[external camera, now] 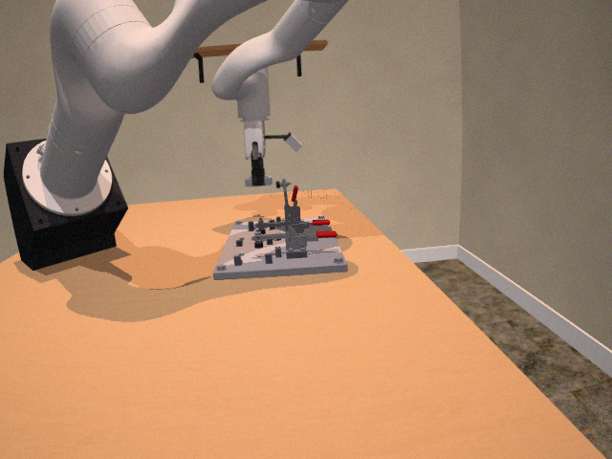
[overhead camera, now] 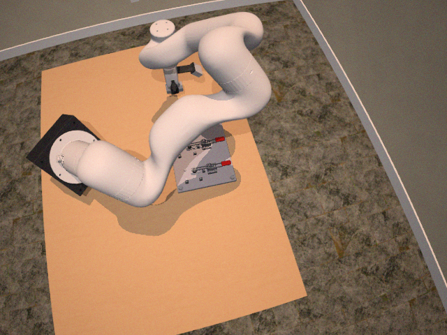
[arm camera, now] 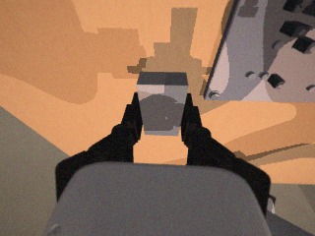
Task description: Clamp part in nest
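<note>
My gripper (overhead camera: pixel 174 87) (external camera: pixel 257 179) (arm camera: pixel 161 102) is shut on a grey rectangular part (external camera: pixel 251 182) (arm camera: pixel 161 100), which hangs level above the table on the far side of the fixture. The fixture plate (overhead camera: pixel 223 181) (external camera: pixel 281 273) (arm camera: pixel 221 74) carries several small blocks and pads. Two clamps lie down, with red handles (overhead camera: pixel 219 139) (overhead camera: pixel 225 162) (external camera: pixel 321 222) (external camera: pixel 326 233) pointing outward. Another clamp's bar (external camera: pixel 285 195) stands upright beside its raised red handle (external camera: pixel 295 193). My arm hides part of the fixture in the top view. Which nest the upright bar belongs to is unclear.
The wooden table (overhead camera: pixel 180 270) (external camera: pixel 247 370) carries the fixture and the black robot base (overhead camera: pixel 45 153) (external camera: pixel 74 247). The upright bar stands close to the held part in the exterior view. A wall shelf (external camera: pixel 316 46) is behind the arm.
</note>
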